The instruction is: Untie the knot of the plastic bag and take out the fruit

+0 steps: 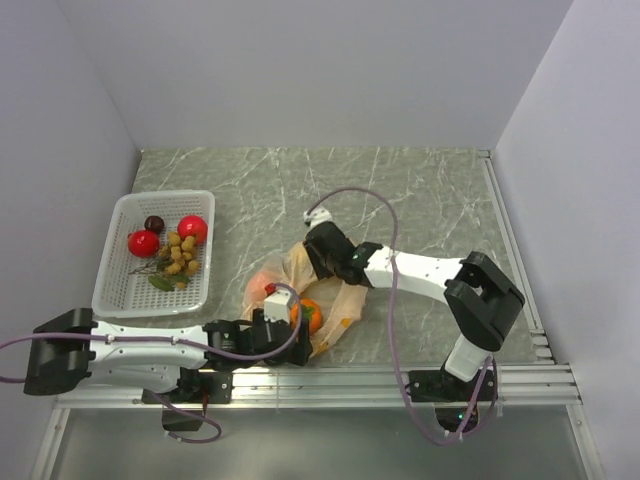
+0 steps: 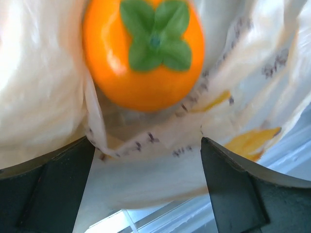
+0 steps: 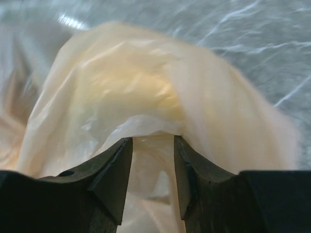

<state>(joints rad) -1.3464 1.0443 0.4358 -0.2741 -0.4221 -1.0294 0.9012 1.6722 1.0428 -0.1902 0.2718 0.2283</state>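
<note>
The pale peach plastic bag (image 1: 290,266) lies crumpled on the marble table between both arms. An orange fruit (image 1: 312,317) with a green leafy cap (image 2: 154,36) shows at the bag's near side. My left gripper (image 1: 284,318) sits right in front of it, open wide, with printed bag film (image 2: 146,170) lying between the fingers (image 2: 146,145). My right gripper (image 1: 318,268) is at the bag's far side, its jaws partly closed but still apart around a raised fold of the bag (image 3: 146,97), seen in the right wrist view (image 3: 153,141). I cannot make out the knot.
A white mesh basket (image 1: 110,290) at the left holds two red fruit (image 1: 143,243), a dark maroon one (image 1: 153,223) and a tan cluster (image 1: 182,255). An aluminium rail (image 1: 400,375) runs along the near edge. White walls close in both sides.
</note>
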